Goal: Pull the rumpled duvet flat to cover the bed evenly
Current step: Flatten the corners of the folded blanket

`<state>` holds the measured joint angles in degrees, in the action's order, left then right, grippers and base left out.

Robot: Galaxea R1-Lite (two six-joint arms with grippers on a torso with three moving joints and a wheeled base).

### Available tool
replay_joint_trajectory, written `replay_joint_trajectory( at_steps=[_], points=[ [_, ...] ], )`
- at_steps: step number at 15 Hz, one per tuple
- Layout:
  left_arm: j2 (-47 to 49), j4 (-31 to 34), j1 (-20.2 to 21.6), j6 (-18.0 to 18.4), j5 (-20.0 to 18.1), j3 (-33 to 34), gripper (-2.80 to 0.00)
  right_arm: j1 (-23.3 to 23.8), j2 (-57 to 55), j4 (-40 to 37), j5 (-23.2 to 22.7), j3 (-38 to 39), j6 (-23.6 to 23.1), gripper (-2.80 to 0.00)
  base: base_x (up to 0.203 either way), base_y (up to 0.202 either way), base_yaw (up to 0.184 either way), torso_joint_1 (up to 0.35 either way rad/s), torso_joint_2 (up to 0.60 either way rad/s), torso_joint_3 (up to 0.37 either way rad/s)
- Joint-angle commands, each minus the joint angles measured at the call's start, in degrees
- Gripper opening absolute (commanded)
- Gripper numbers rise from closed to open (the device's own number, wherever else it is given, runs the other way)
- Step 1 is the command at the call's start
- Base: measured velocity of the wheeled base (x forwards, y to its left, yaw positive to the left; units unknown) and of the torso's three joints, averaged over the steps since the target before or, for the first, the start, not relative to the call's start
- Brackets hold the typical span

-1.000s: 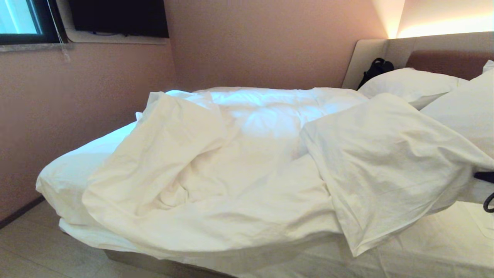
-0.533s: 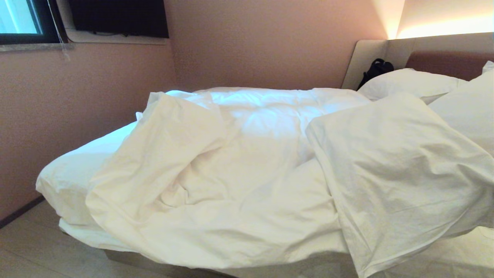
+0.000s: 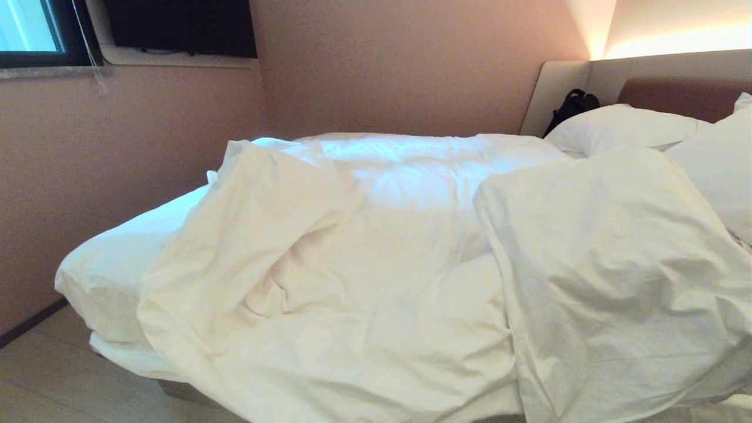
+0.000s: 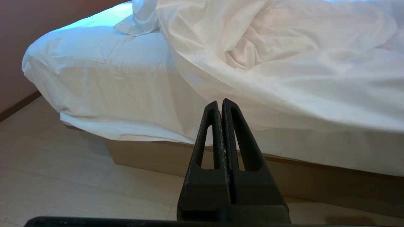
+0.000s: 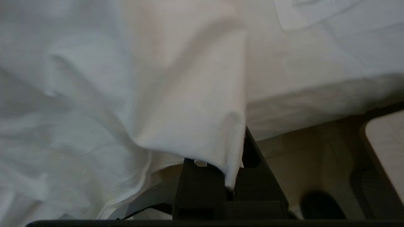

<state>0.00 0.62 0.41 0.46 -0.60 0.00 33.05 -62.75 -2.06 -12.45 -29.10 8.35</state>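
The white duvet (image 3: 364, 276) lies rumpled across the bed (image 3: 106, 264), bunched in the middle, and its near edge hangs over the bed's front side. Its right flap (image 3: 617, 264) drapes down past the near right edge. My right gripper (image 5: 240, 142) is out of the head view; its wrist view shows it shut on a fold of the duvet's edge (image 5: 189, 110), below the mattress edge and above the floor. My left gripper (image 4: 220, 102) is shut and empty. It hangs low in front of the bed's side, apart from the duvet (image 4: 284, 63).
Two white pillows (image 3: 623, 126) (image 3: 717, 170) lean at the headboard (image 3: 681, 94), with a black bag (image 3: 573, 106) behind them. A pink wall (image 3: 117, 147) runs along the bed's far and left sides. The wooden base (image 4: 151, 154) stands on pale floor (image 3: 53, 376).
The duvet's right flap has come down and toward the near right edge, covering the bare sheet that showed there. The right gripper has left the head view. The left arm is still.
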Motion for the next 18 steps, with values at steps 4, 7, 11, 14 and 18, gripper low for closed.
replay_joint_trajectory(
  at_steps=[4, 7, 11, 14, 18],
  points=[
    [0.00, -0.01, 0.02, -0.02, -0.02, 0.00, -2.80, 0.00, 9.78, -2.62, -0.21, 4.91, 0.04, -2.80, 0.000, 0.000, 0.000, 0.000, 0.00, 0.000],
    [0.00, -0.01, 0.02, -0.02, -0.02, 0.00, -2.80, 0.00, 14.85, -4.89, -0.35, 6.13, 0.02, -2.80, 0.000, 0.000, 0.000, 0.000, 0.00, 0.000],
    [0.00, -0.01, 0.02, -0.02, -0.02, 0.00, -2.80, -0.01, 21.72, -8.24, -2.41, 7.50, 0.00, -2.80, 0.000, 0.000, 0.000, 0.000, 0.00, 0.000],
    [0.00, -0.01, 0.02, -0.02, -0.02, 0.00, -2.80, -0.06, 27.33, -10.49, -4.18, 7.72, -0.06, -2.80, 0.000, 0.000, 0.000, 0.000, 0.00, 0.000],
    [0.00, -0.01, 0.02, -0.02, -0.02, 0.00, -2.80, -0.09, 30.61, -11.96, -6.37, 7.85, -0.18, -2.80, 0.000, 0.000, 0.000, 0.000, 0.00, 0.000]
  ],
)
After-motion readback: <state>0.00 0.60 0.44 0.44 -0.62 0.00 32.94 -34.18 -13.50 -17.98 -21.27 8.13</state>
